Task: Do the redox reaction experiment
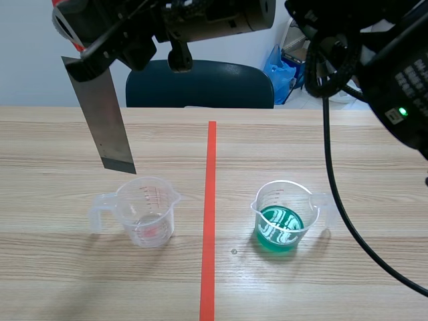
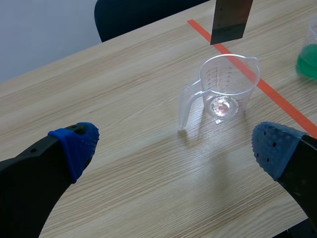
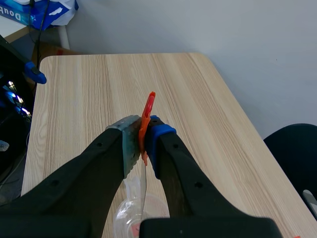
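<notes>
A grey metal strip [image 1: 103, 117] hangs tilted over the left half of the table, its lower end just above and behind a clear measuring cup [image 1: 144, 212]. My right gripper [image 1: 87, 40], reaching across from the right, is shut on the strip's orange-red top piece [image 3: 147, 119]; the clear cup [image 3: 136, 213] lies below it. The clear cup [image 2: 225, 87] has a faint reddish spot at its bottom, with the strip [image 2: 230, 20] above it. A second cup [image 1: 284, 217] holding green liquid stands right of the tape. My left gripper [image 2: 176, 144] is open, well short of the clear cup.
An orange-red tape line [image 1: 209, 214] runs down the table's middle between the two cups. A dark blue chair [image 1: 200, 83] stands behind the far edge, with a blue bag [image 1: 277, 67] beside it. Black cables [image 1: 331, 167] hang from the right arm beside the green cup.
</notes>
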### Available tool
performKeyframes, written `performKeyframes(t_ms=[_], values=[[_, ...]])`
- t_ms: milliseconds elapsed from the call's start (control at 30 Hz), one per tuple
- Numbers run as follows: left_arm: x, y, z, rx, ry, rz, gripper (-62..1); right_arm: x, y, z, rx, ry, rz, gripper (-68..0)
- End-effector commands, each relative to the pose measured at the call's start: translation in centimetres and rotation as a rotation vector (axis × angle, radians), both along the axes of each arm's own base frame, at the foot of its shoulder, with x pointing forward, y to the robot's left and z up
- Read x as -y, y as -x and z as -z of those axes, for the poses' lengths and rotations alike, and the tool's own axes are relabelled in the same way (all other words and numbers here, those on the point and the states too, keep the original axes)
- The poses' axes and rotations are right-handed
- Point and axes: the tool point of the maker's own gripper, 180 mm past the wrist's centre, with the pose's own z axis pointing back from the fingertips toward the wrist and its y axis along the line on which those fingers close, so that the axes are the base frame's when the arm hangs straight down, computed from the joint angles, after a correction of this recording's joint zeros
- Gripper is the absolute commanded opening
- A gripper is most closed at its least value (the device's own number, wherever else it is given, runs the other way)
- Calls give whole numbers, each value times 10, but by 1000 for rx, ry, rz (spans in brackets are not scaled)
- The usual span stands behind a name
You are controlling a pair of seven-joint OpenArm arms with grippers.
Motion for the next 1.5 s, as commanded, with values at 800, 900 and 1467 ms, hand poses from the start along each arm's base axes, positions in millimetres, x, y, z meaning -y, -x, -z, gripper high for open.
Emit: performKeyframes(t_ms=[800,900,1467], values=[[3,0,-4,15,25,-6,14,0,3,-9,-4,-53,-5,-669],[3,0,-4,15,25,-6,14,0,3,-9,-4,-53,-5,-669],[3,0,-4,15,25,-6,14,0,3,-9,-4,-54,-5,-669]])
